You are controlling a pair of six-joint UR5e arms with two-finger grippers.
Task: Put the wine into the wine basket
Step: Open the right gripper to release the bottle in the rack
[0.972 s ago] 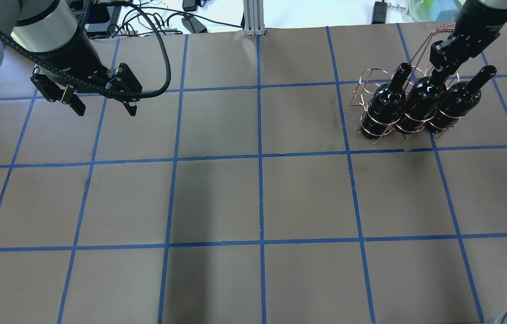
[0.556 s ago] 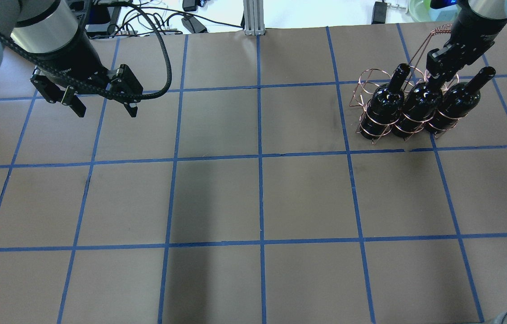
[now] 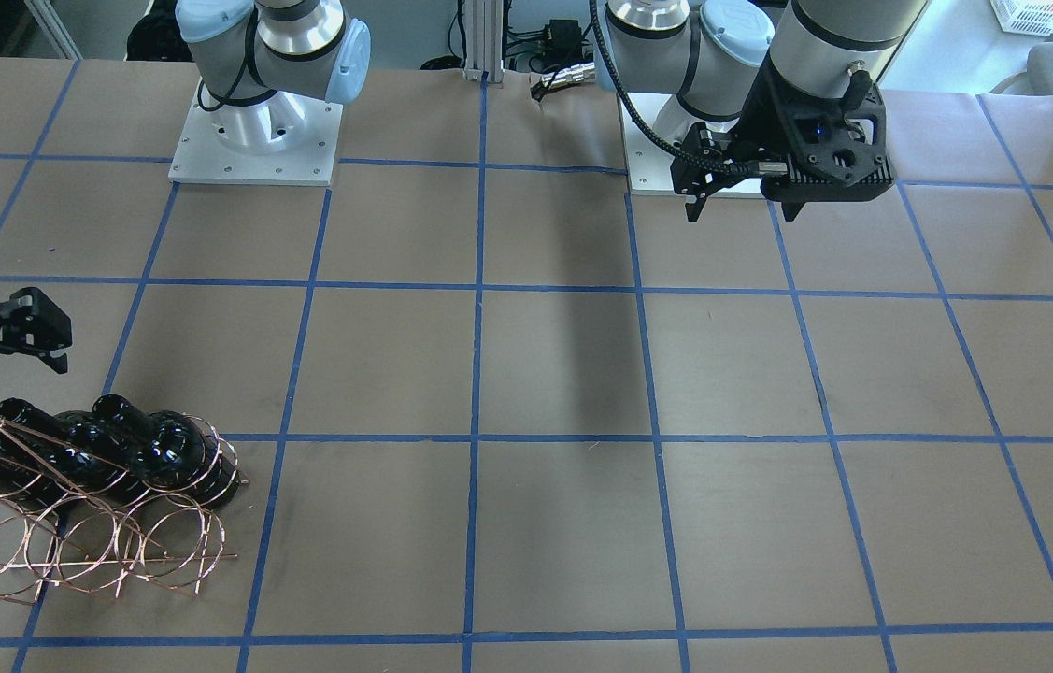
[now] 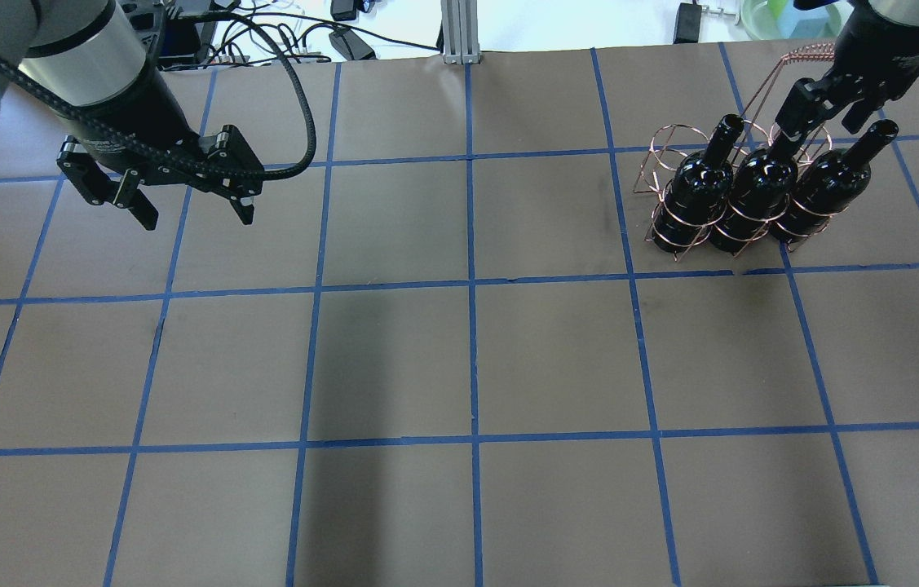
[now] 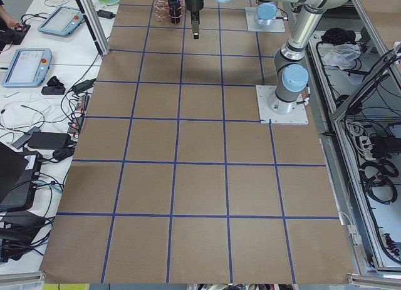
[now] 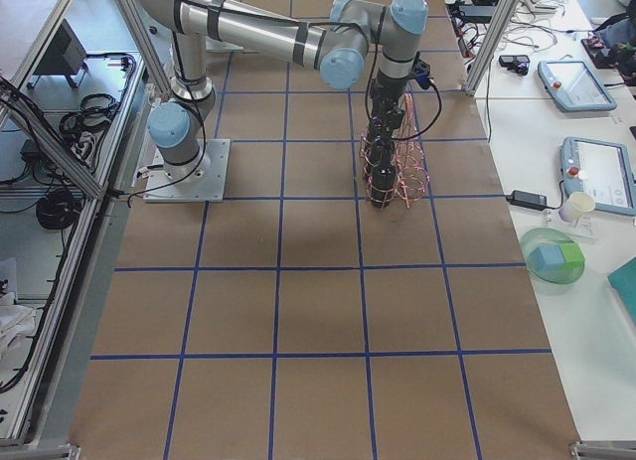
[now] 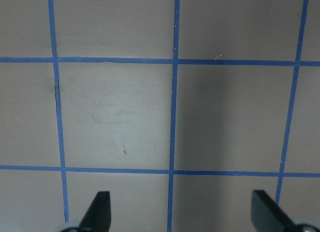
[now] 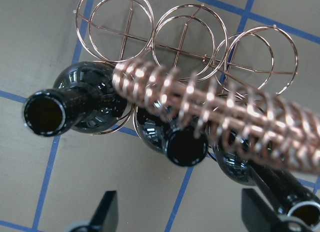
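**A:** Entry 1, stock location?
**B:** Wine basket (image 3: 68,551), far right of the table (image 4: 467,359), near the far edge. 2 rows of 3 rings. Row toward the robot: left bottle (image 4: 691,196), middle bottle (image 4: 757,191), right bottle (image 4: 822,187). All 3 stand in their rings, side by side. Far row: 3 open rings.

**A:** Entry 2, end effectors?
**B:** Right end effector (image 4: 822,118): above the middle bottle's mouth, fingers spread wide, holding nothing. Left end effector (image 4: 198,216): far left, above the table, fingers likewise spread. Below it only brown paper and blue tape lines (image 7: 174,117).

**A:** Entry 3, room to move?
**B:** Left of the basket and toward the near edge: wide bare table. Far side and right side: less margin, with the table's edges closer.

**A:** Entry 4, obstructions?
**B:** Twisted wire handle (image 8: 210,104): 1, arching over the basket, just beside the bottle necks and the right end effector. The necks of the left bottle and right bottle flank the middle bottle closely. Beyond the far edge: cables (image 4: 263,33), 1 aluminium post (image 4: 459,33), 1 green bowl (image 4: 753,16).
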